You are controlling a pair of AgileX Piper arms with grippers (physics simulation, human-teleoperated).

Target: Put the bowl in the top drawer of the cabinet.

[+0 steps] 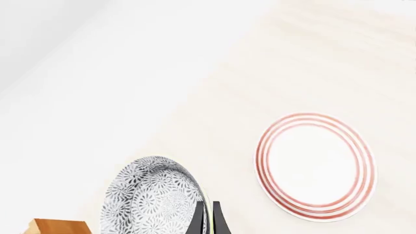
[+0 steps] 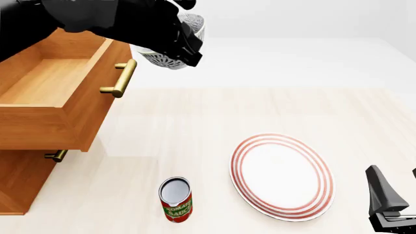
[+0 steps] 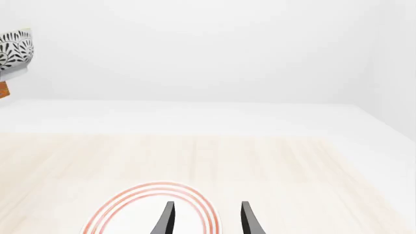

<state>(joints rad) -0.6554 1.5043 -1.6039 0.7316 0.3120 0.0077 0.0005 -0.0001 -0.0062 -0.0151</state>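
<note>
The left gripper is clamped on the rim of the bowl, one finger inside and one outside, and holds it in the air – in the front view the bowl hangs just beside the brass handle of the top drawer, above the table and not yet over the drawer's hollow. The drawer stands pulled out of the cabinet, its inside bare as far as shows. So the carry is in hand, the drop unfinished. The next move, as I judge it, calls for bringing the bowl across the drawer front, clear of the handle, then lowering before release. The right gripper rests parted and idle to the right of the red-ringed plate – a tomato can stands near
</note>
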